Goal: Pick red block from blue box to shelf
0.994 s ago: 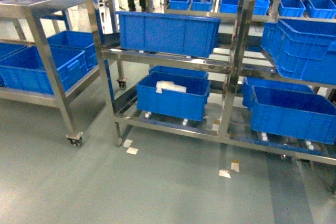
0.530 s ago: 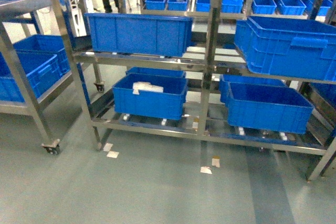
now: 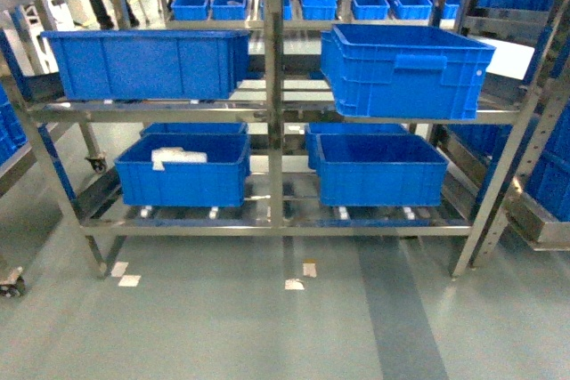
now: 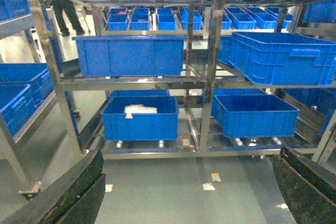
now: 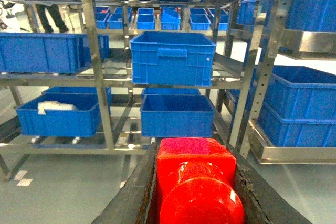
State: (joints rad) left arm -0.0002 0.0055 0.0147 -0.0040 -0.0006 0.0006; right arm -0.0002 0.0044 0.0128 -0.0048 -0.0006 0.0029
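The shiny stainless-steel shelf stands ahead on the grey floor, its tiers carrying dark blue ribbed plastic crates; the left pincer hangs spread with nothing between its fingers; the right pincer pinches the small glossy red plastic block.

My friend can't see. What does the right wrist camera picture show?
A small glossy red plastic block is gripped between the right gripper's two dark fingers, close to the camera. Behind stands a shiny stainless-steel shelf rack holding dark blue ribbed plastic crates.
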